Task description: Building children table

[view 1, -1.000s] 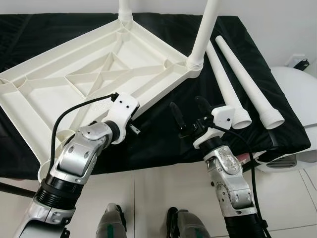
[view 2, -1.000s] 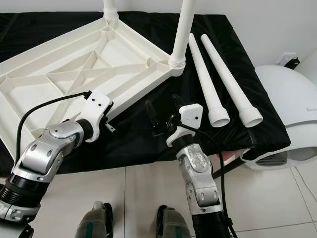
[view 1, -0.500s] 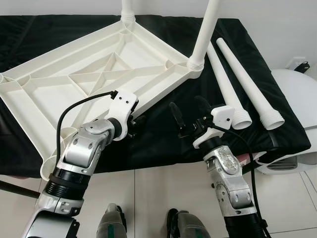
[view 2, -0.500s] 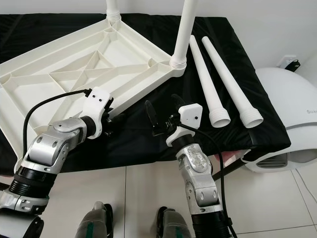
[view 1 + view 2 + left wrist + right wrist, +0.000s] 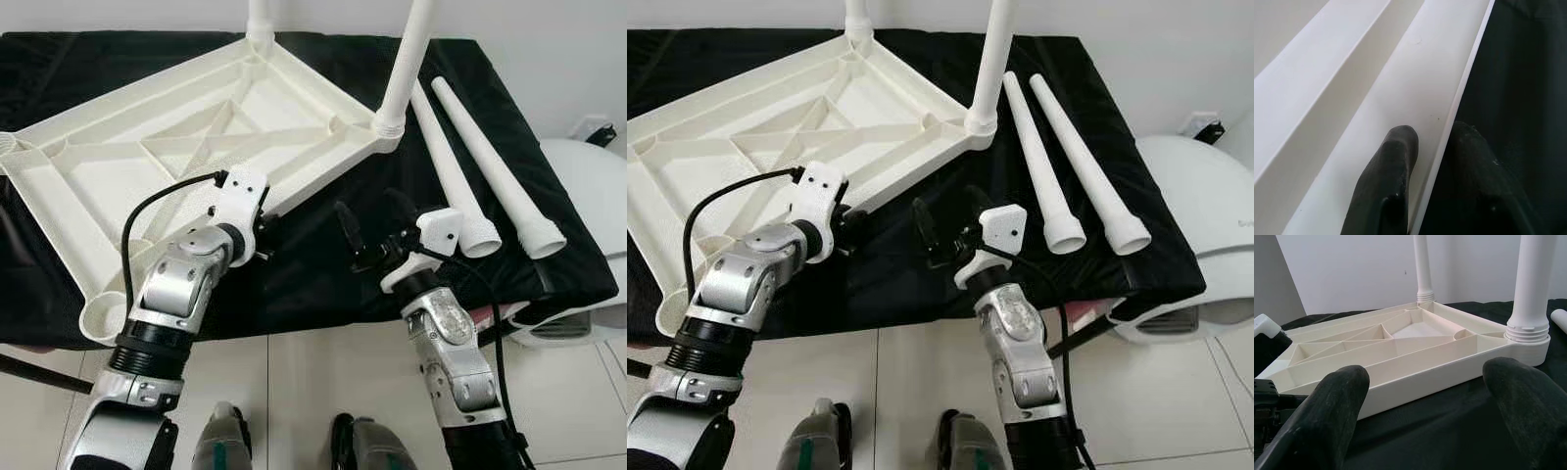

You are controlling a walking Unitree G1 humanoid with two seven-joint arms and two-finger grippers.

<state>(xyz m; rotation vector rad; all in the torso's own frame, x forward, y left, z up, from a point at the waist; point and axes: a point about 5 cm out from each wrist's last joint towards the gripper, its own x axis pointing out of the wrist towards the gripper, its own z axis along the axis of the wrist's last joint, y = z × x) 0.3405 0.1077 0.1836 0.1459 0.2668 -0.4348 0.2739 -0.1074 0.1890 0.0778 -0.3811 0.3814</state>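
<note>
Inverted white tabletop (image 5: 186, 157) lies on black cloth (image 5: 313, 264) w/ two legs fitted, tops cut off; left gripper (image 5: 1425, 161) clamps its near rim, one finger each side, right gripper (image 5: 377, 230) spread apart just beside, two loose legs (image 5: 485, 166) to right.

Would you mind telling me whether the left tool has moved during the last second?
Yes. The left tool has shifted and turned the table top by its near rim, its fingers still straddling it.

White wall (image 5: 549, 39); pale tiled floor (image 5: 304, 392); black-covered bench (image 5: 549, 255).
</note>
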